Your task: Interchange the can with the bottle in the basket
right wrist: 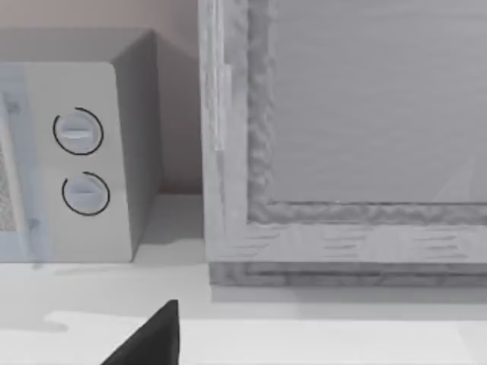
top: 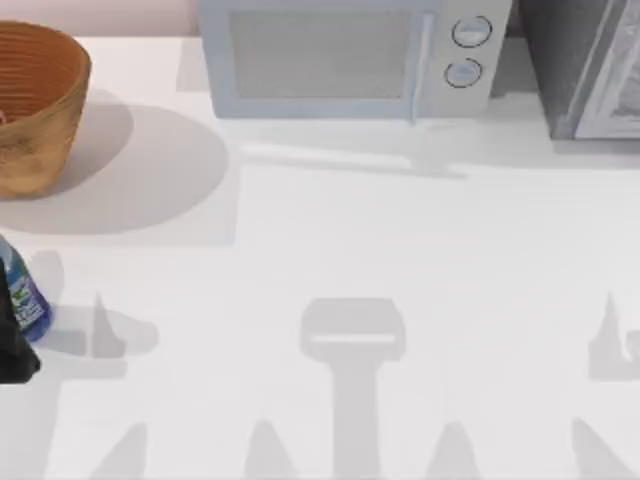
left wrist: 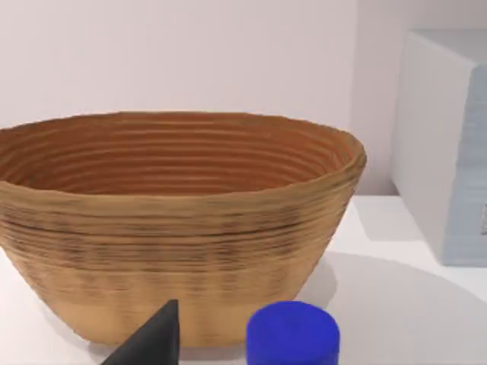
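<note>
My left end effector (top: 12,335), beside the bottle (top: 25,295) at 9 o'clock, should lift high & clear basket (top: 40,100) rim at 10

Matte black jaws (wedge-shaped, pointed tips).

The big round woven wicker basket (left wrist: 175,228) is orange-brown inside with ribbed, paler tan sides. The little translucent blue plastic bottle (top: 26,300) has a solid blue cap and a blue, white and green label. The desk (top: 400,280) is plain white, the boxy microwave (top: 350,55) pale grey.
</note>
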`<action>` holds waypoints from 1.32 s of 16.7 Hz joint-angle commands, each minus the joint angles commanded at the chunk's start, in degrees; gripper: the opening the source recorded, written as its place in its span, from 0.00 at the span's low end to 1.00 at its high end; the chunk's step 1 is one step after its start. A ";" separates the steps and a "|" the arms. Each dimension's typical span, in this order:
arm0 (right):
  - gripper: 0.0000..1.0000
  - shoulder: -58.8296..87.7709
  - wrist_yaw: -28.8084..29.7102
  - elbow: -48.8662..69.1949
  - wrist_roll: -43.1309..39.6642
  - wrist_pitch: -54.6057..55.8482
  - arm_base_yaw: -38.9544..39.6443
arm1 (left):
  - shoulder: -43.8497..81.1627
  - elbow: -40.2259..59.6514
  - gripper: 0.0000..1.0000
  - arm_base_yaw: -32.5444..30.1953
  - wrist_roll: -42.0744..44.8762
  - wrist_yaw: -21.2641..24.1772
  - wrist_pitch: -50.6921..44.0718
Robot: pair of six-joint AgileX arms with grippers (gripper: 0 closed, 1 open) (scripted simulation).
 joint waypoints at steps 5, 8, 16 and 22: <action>1.00 0.00 0.00 0.00 0.00 0.00 0.00 | 3.05 1.78 1.00 0.24 0.11 0.21 -2.19; 1.00 0.00 0.00 0.00 0.00 0.00 0.00 | 10.41 7.61 1.00 0.82 0.64 0.89 -6.86; 1.00 0.00 0.00 0.00 0.00 0.00 0.00 | 43.09 39.74 1.00 3.53 4.08 4.64 -25.13; 1.00 0.00 0.00 0.00 0.00 0.00 0.00 | 75.45 71.91 1.00 6.48 7.36 8.36 -41.82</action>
